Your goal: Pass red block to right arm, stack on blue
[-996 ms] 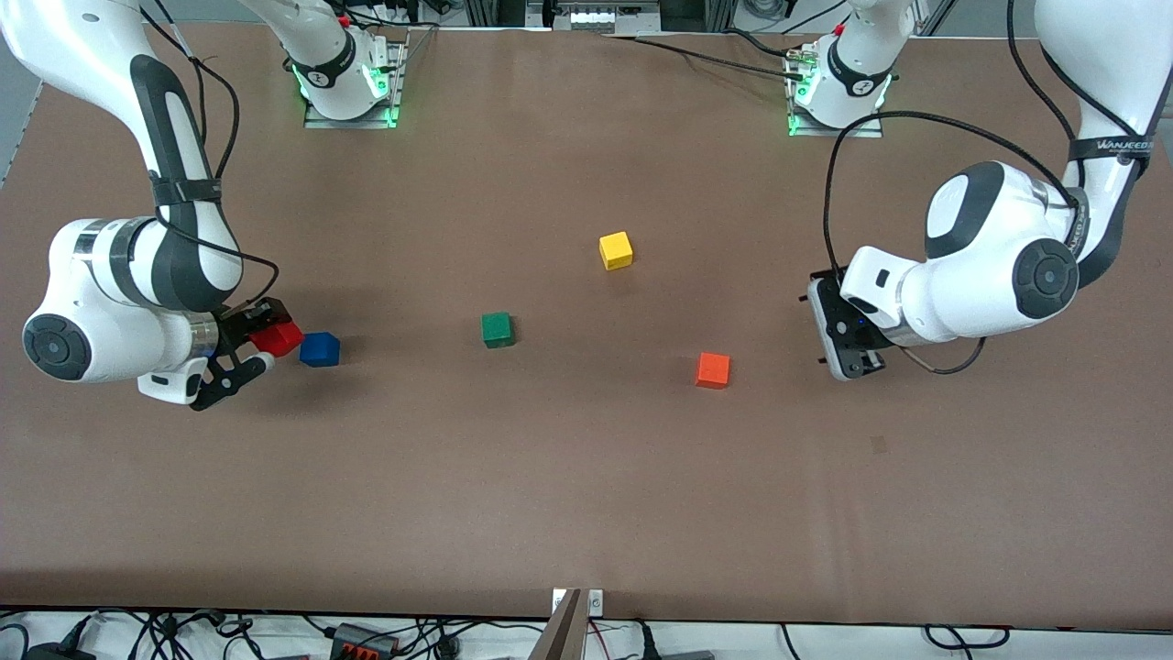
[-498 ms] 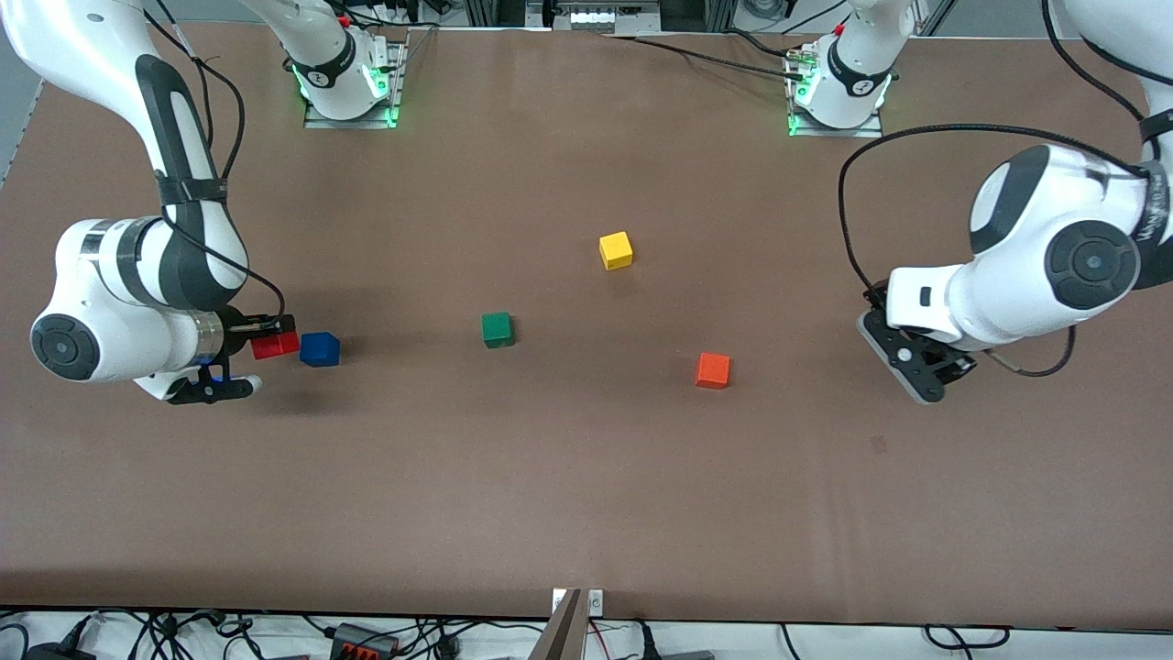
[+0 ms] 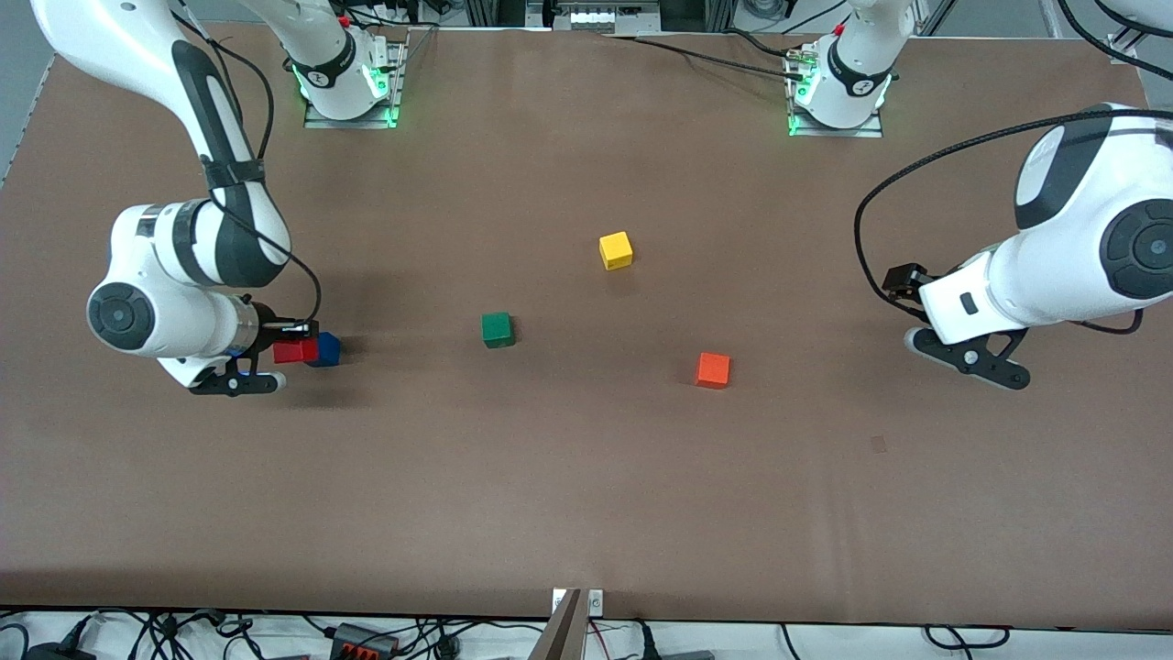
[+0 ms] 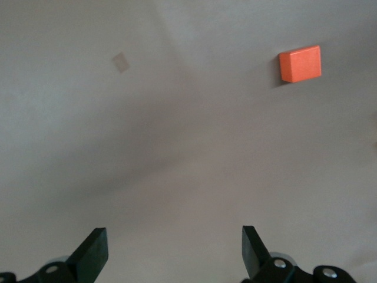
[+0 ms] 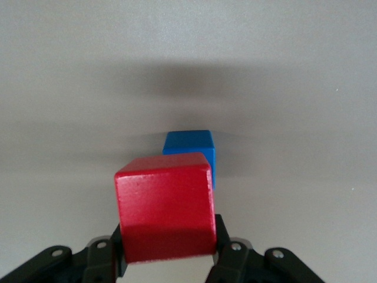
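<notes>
My right gripper (image 3: pixel 290 348) is shut on the red block (image 3: pixel 297 352), which it holds well above the table. In the right wrist view the red block (image 5: pixel 165 215) sits clamped between the two black fingers (image 5: pixel 222 243) of the right gripper (image 5: pixel 168 247). The blue cube (image 5: pixel 189 147) lies on the table just ahead of the red block. From the front, the red block covers the edge of the blue cube (image 3: pixel 328 349) that faces the right arm's end. My left gripper (image 3: pixel 905 310) hangs open and empty (image 4: pixel 172 247) over bare table at the left arm's end.
A green cube (image 3: pixel 497 329) sits mid-table, and a yellow cube (image 3: pixel 616 249) is farther from the front camera. An orange cube (image 3: pixel 712 370) lies toward the left arm's end and also shows in the left wrist view, orange cube (image 4: pixel 300 63). Both arm bases stand along the table's back edge.
The right gripper has carried the red block sideways up to the blue cube. The left arm has drawn back toward its own end of the table, its gripper still open.
</notes>
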You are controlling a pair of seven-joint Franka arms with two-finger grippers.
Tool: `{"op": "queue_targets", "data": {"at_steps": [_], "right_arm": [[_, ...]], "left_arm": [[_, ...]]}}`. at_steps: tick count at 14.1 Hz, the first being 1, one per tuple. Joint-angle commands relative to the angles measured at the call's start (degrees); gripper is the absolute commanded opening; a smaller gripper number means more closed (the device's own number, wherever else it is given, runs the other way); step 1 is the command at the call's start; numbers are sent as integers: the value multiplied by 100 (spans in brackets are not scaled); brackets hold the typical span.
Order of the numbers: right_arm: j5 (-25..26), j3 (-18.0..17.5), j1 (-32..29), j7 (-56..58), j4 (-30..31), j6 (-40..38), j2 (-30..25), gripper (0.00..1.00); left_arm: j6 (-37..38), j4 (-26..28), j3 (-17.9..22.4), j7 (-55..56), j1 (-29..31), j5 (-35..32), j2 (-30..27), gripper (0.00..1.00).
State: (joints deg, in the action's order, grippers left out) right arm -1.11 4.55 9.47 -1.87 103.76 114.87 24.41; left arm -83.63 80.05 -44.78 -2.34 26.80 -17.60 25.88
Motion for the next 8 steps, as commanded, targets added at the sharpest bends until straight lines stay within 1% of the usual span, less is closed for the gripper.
{"op": "queue_targets", "data": {"at_steps": [1, 2, 3, 4, 6, 8], "right_arm": [[356, -6, 64, -121, 723, 552, -480, 0], [401, -7, 72, -251, 916, 762, -542, 0], [601, -7, 142, -453, 1040, 904, -577, 0], [760, -7, 212, -707, 1067, 905, -586, 0], [832, -15, 239, -964, 1067, 949, -586, 0], [832, -15, 196, -973, 1146, 1141, -560, 0]], "left_arm": [[162, -304, 284, 190, -16, 386, -187, 100], [154, -411, 678, 182, -104, 728, -354, 100], [119, -420, 1160, 147, -305, 1097, -599, 100], [84, -403, 1609, 181, -568, 1214, -715, 100], [-345, -316, 2584, 173, -1235, 1276, -1074, 100], [-566, 61, 3463, 147, -1981, 1329, -1478, 100]]}}
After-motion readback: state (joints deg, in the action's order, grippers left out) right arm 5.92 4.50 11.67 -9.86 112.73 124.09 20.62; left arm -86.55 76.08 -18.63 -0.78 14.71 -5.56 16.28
